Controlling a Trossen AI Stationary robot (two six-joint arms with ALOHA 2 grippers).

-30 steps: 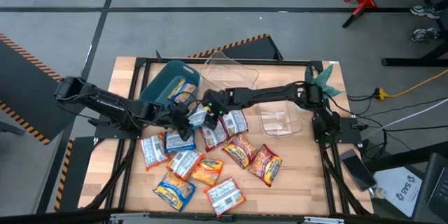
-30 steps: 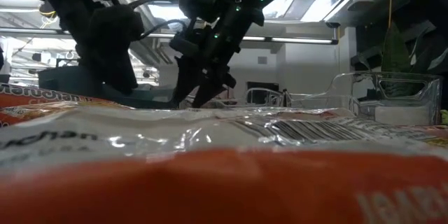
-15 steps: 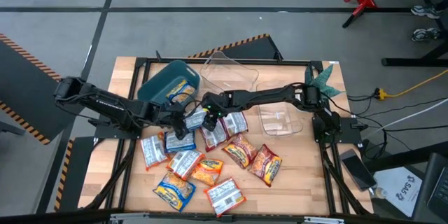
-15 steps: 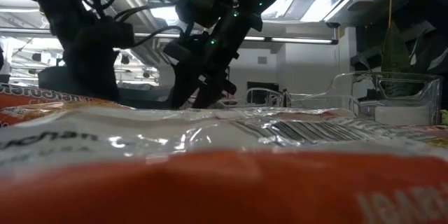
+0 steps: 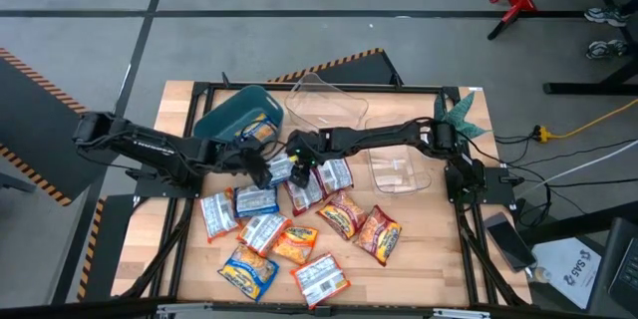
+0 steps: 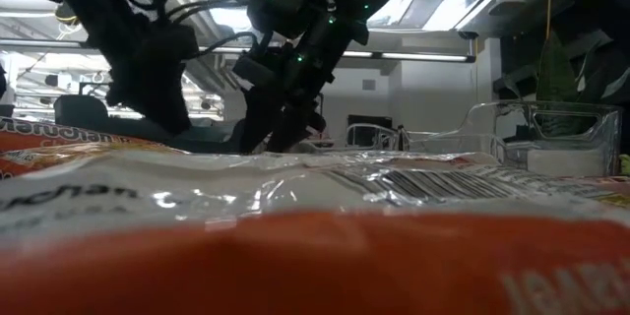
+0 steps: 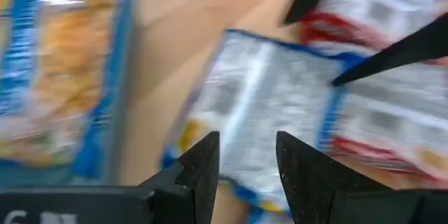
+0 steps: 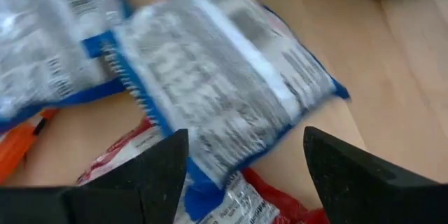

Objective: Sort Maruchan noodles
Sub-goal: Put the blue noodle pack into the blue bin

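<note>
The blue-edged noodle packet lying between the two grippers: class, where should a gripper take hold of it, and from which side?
Probably from above, pinching a crimped short edge of the blue-edged packet: it lies flat on the table, so only its thin edges offer purchase. The right gripper hangs open above it.

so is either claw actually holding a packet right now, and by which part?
Nothing is held. The right claw is open above a blue-edged packet lying back side up; the left claw is open too, beside that same packet, gripping nothing.

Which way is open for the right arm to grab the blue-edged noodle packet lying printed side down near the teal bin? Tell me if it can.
Probably yes. The right gripper hangs open just above the blue-edged silvery packet, nothing covering it. The left gripper crowds the same packet from the other side.
</note>
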